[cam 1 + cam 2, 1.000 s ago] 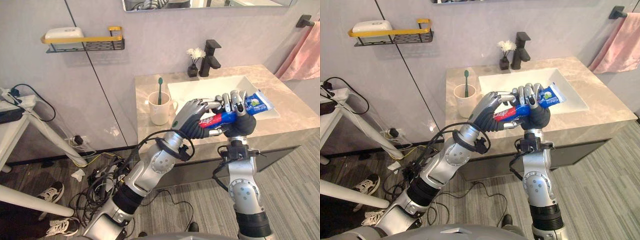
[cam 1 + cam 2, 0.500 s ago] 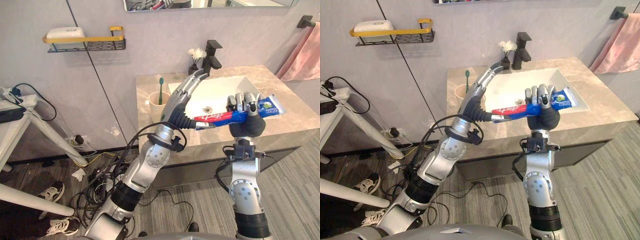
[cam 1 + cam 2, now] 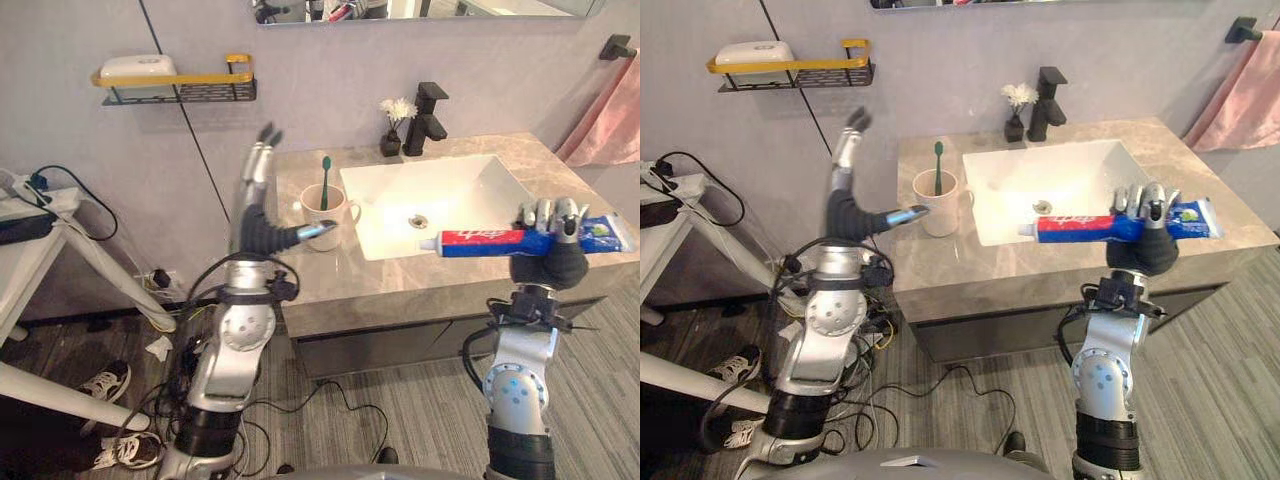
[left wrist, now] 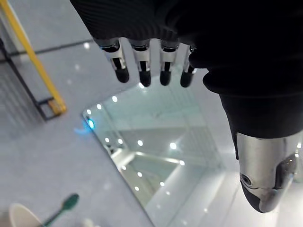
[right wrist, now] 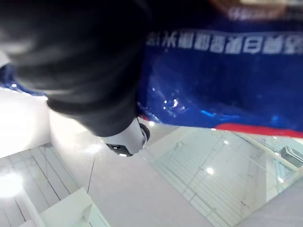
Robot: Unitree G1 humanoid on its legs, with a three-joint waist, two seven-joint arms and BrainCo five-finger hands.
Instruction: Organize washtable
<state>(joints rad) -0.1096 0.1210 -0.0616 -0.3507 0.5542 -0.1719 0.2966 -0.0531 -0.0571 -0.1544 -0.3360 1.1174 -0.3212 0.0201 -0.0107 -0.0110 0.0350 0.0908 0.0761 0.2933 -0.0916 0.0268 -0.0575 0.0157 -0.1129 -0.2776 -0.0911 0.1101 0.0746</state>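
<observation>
Two hands showed in the left eye view. The left hand (image 3: 256, 218) was raised by the washtable's left end. Its fingers (image 3: 260, 160) were straight and pointed up along the grey wall, and its thumb reached toward a cream cup (image 3: 322, 207). That cup stood on the marble counter (image 3: 330, 270) just left of the white sink (image 3: 470, 190), with a green toothbrush (image 3: 323, 178) upright in it. The right hand (image 3: 548, 260) hung over the counter's front edge toward its right end. Its fingers were curled round a blue-and-red toothpaste tube (image 3: 485, 240) that was held level, cap end toward the robot's left. A black faucet (image 3: 428, 112) and a small vase of white flowers (image 3: 392, 125) stood behind the sink. A yellow-railed wall shelf (image 3: 180, 85) hung at the left, a pink towel (image 3: 605, 110) at the right.

From the left wrist, the fingers were straight, slightly spread and holding nothing, with the thumb (image 4: 265, 175) apart from them. The cup and toothbrush lay well beyond.

From the right wrist, the blue tube sat against the dark ribbed cover (image 5: 80, 61).
</observation>
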